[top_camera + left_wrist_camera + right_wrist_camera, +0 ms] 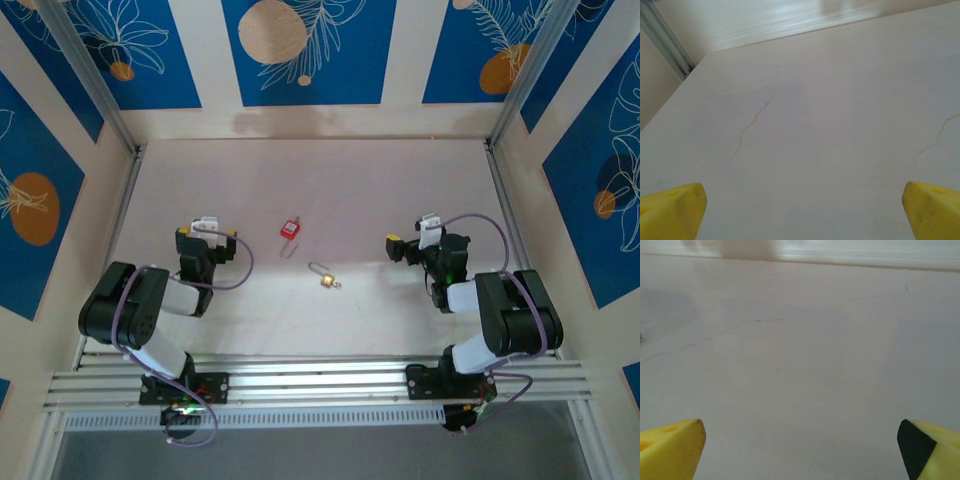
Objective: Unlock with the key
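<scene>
Plainly, the left gripper (802, 207) and right gripper (800, 447) stand wide open and empty over the pale surface (840, 125). Between them lie the red padlock (290, 229) and the small brass padlock (325, 279), a little apart from each other. Both look light, rigid and slippery, so I would pinch the red padlock's body and the brass padlock's body. The top view places them, while the wrist views add the fingertip spread.
</scene>
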`<state>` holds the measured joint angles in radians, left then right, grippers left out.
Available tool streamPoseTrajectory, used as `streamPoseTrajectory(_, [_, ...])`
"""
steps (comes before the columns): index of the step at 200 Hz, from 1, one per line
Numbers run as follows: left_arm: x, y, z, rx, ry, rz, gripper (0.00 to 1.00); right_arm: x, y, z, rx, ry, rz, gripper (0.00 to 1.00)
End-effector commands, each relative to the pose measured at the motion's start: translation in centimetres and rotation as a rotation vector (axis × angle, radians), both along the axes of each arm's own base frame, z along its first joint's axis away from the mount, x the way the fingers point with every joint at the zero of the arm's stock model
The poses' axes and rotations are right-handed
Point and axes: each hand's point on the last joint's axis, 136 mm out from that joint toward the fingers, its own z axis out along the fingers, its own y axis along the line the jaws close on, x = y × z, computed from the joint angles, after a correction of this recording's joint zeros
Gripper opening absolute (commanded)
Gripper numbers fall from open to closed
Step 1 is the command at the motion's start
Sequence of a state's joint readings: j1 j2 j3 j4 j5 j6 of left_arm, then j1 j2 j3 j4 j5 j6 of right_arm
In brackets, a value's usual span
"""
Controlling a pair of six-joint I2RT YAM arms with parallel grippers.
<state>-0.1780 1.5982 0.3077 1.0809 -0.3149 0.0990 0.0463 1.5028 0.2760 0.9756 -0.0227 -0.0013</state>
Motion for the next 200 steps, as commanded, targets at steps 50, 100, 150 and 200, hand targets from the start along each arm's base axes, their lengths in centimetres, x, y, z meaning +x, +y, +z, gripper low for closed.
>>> streamPoseTrajectory(50, [0.4,0.9,1.0,-0.021,-0.027,0.044,1.0,2.9,-2.5,0.8,0.072,0.067,-0.102,0.99])
streamPoseTrajectory(100, [0.4,0.9,1.0,-0.02,-0.027,0.044,1.0,3.1,-3.0,0.7,0.078,0.077,-0.125,0.99])
streamPoseTrajectory(150, [0.4,0.9,1.0,-0.021,-0.027,0.045,1.0,3.1,-2.9,0.7,0.071,0.078,-0.127,0.99])
streamPoseTrajectory(200, [0.4,0.9,1.0,-0.021,-0.027,0.045,1.0,3.1,-2.9,0.7,0.062,0.077,-0.132,0.99])
